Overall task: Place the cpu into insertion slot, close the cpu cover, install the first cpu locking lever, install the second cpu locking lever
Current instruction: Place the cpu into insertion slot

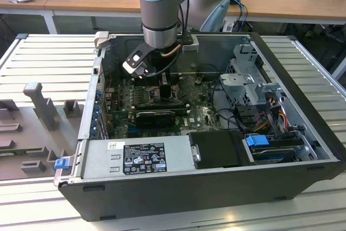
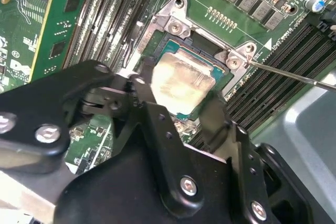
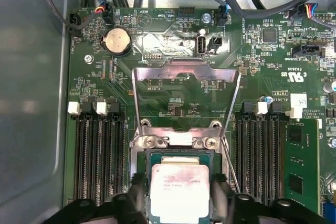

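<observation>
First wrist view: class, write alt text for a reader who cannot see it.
A silver-topped cpu sits in the insertion slot of a green motherboard, with the black tool right at it. The cpu cover is swung open, clear of the slot, and dark memory slots run along both sides.

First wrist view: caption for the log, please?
Gripper astride the chip at the socket, cover plate swung open.

An open black computer case (image 1: 178, 198) lay on the ribbed grey counter (image 1: 48, 63). Inside sat a silver power supply (image 1: 138, 158) and a metal drive cage (image 1: 246, 87). The green motherboard (image 3: 262, 77) carried a round coin battery (image 3: 117, 41) and black memory slots (image 3: 100, 156).
</observation>
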Robot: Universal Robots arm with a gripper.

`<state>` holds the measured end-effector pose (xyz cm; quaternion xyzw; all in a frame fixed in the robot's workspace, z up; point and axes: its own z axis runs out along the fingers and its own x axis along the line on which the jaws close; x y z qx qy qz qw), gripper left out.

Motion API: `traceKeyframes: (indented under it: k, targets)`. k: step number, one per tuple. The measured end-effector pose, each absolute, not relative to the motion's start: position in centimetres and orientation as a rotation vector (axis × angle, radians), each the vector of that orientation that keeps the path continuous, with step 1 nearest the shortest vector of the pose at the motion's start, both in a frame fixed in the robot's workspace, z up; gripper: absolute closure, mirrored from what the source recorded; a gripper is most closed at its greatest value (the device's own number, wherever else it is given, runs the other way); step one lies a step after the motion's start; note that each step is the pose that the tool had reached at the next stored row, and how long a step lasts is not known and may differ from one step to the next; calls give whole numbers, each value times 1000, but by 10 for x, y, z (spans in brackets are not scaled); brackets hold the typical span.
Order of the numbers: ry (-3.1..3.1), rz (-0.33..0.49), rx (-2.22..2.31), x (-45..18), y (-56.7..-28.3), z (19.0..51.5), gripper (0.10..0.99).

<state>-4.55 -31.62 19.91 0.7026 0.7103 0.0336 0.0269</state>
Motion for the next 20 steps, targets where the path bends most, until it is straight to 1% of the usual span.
traceKeyframes:
  k: [1, 6, 7, 12, 13, 14, 16, 20]
  targets:
    - [2194, 103, 2170, -46, -316, 199, 420]
    - [2194, 103, 2171, -46, -316, 205, 420]
    - [2194, 102, 2171, -46, -316, 206, 431]
    - [2197, 96, 2174, -45, -316, 210, 745]
    - [2198, 95, 2174, -45, -316, 211, 745]
    - [2199, 93, 2175, -45, -316, 213, 867]
    - [2200, 92, 2176, -45, -316, 216, 980]
    - [2200, 91, 2176, -45, -316, 220, 980]
